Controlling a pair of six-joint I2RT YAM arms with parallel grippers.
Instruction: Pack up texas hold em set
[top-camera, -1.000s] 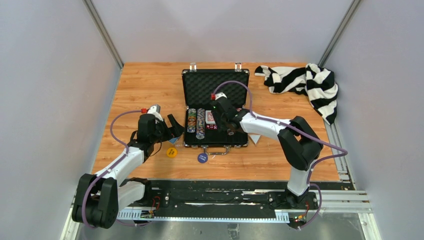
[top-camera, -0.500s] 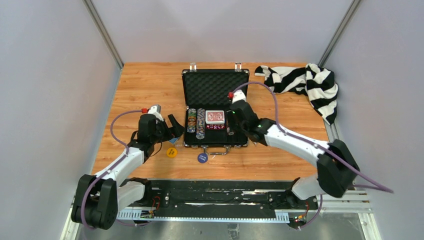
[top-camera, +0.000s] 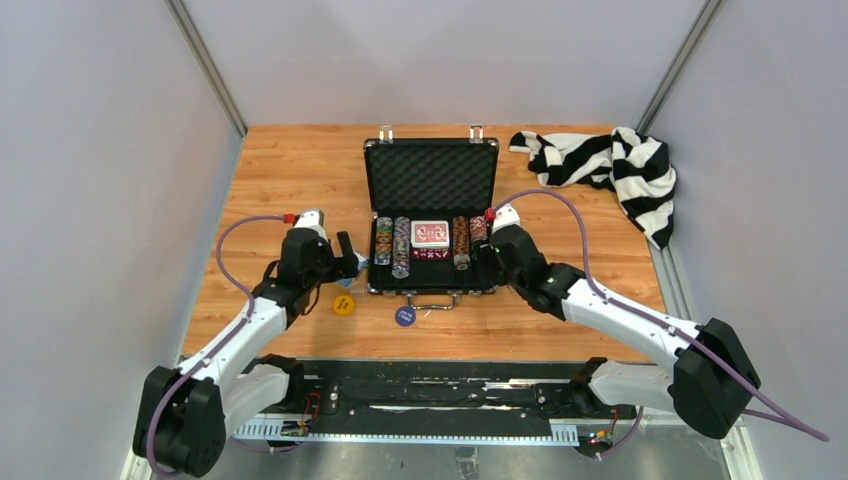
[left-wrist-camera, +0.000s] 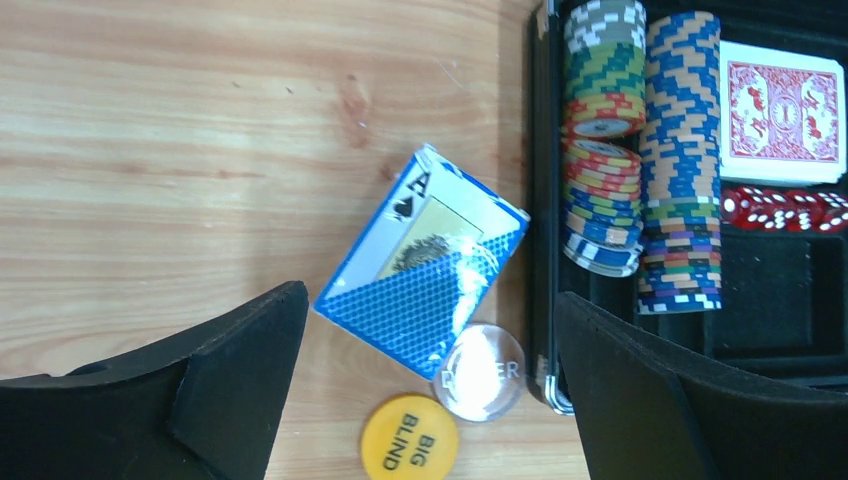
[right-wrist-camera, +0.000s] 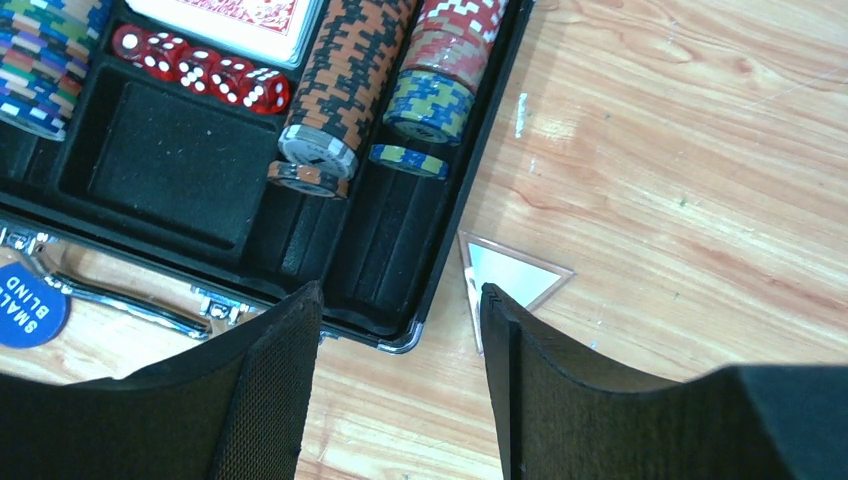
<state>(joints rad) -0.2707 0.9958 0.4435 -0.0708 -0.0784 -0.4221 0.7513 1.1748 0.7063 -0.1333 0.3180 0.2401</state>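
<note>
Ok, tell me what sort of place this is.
Probably a robot test cell: plain grey walls box in a wooden table, a left arm and right arm sit on a metal rail, and a poker case lies open.

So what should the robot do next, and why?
Probably lower the left gripper and close on the blue card deck: its jaws stand open over it, it lies on the table outside the briefcase, and one foam slot is empty.

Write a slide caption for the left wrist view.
Open left gripper above a blue card deck lying beside the case.
</note>
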